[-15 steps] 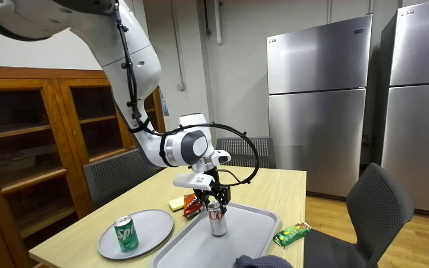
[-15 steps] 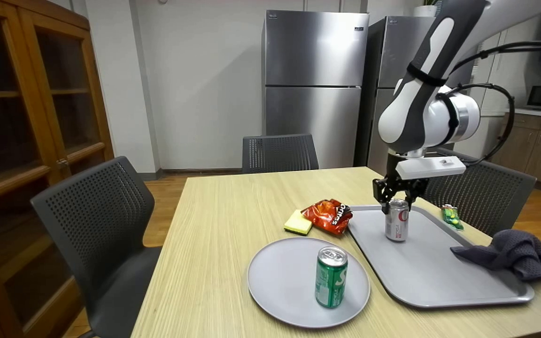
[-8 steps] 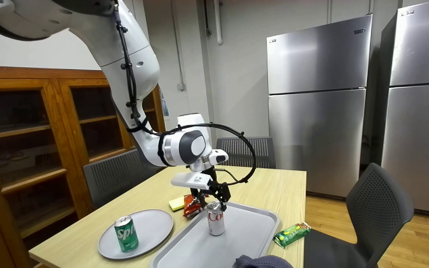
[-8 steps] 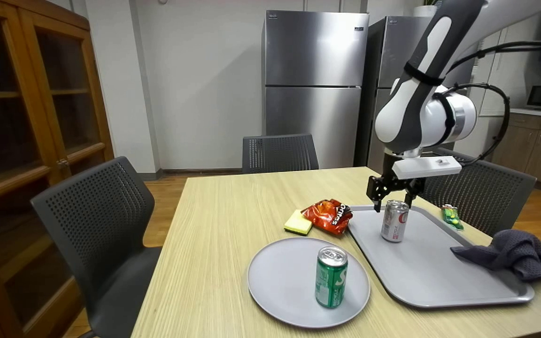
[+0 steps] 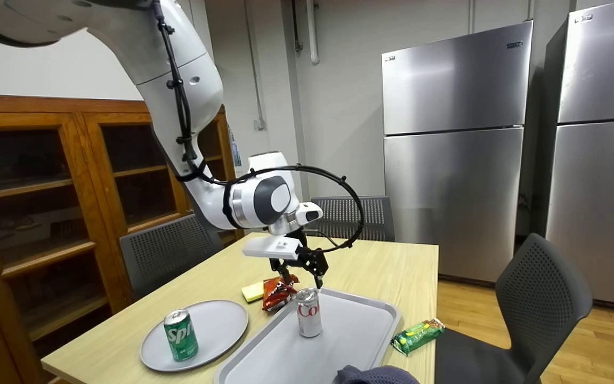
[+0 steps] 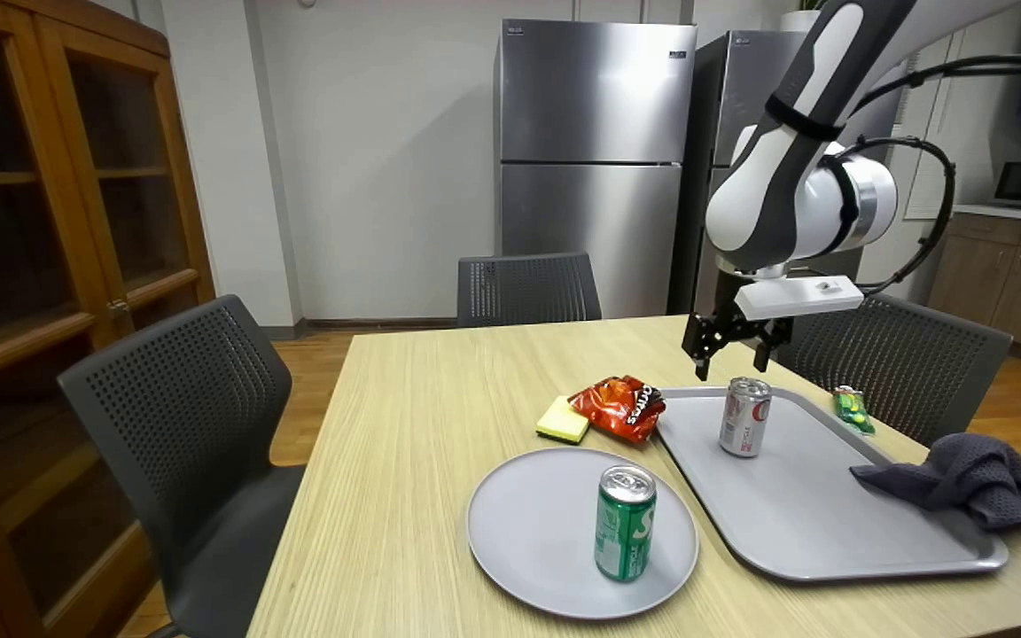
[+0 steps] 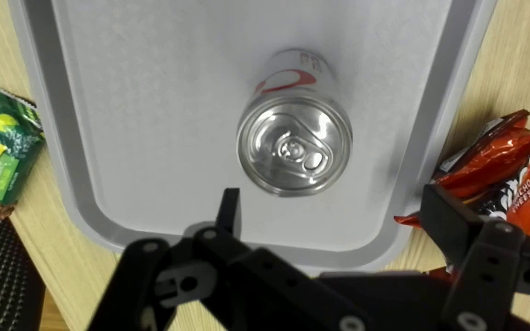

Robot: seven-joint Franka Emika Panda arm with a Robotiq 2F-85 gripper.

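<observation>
The silver can (image 6: 745, 421) stands on the gray tray (image 6: 847, 523), near the empty, wide-apart tool (image 6: 731, 368), and looks hard but maybe slippery, so its round middle seems best to hold.

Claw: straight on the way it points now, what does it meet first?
Likely the silver Coke can, upright on the gray tray just below the open claw. The views don't settle depth, so it might straddle the can rather than hit it.
</observation>
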